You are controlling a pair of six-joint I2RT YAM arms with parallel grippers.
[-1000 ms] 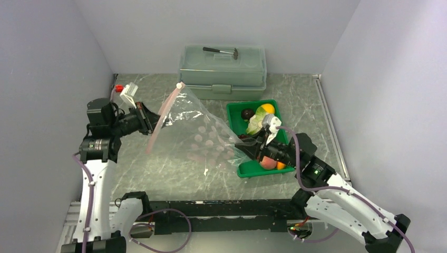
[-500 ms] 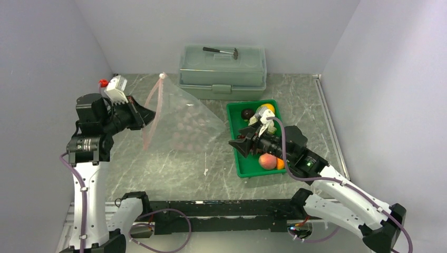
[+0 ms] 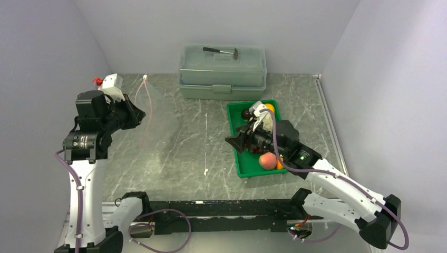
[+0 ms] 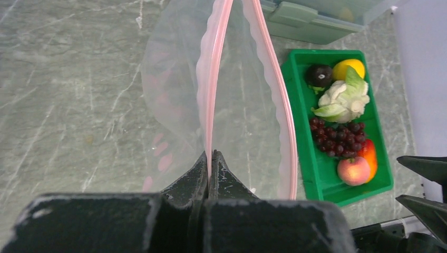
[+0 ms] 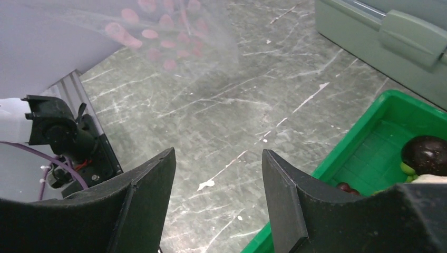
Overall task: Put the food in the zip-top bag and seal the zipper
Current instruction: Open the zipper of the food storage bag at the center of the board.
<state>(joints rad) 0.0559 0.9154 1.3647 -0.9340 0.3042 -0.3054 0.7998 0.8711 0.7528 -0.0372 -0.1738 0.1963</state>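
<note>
My left gripper (image 3: 138, 112) is shut on the pink zipper strip of the clear zip-top bag (image 3: 149, 105), held off the table at the far left. In the left wrist view the fingertips (image 4: 211, 158) pinch one strip while the other strip (image 4: 279, 105) bows away, so the bag (image 4: 174, 89) has its mouth open. The green tray (image 4: 300, 153) holds a peach (image 4: 354, 170), grapes (image 4: 337, 139), a cauliflower, a lemon (image 4: 349, 68) and a dark fruit (image 4: 320, 75). My right gripper (image 3: 234, 142) hangs open and empty over the tray's left rim (image 3: 248, 169), apart from the bag (image 5: 163, 31).
A grey-green toolbox (image 3: 222, 66) with a hammer (image 3: 220, 51) on its lid stands at the back centre. Walls close in on both sides. The tray (image 5: 379, 142) lies right of the marbled table middle (image 3: 184, 153).
The right gripper has let go of the bag's bottom corner and drawn back over the tray. The left arm has swung the bag left and back, so it now hangs edge-on.
</note>
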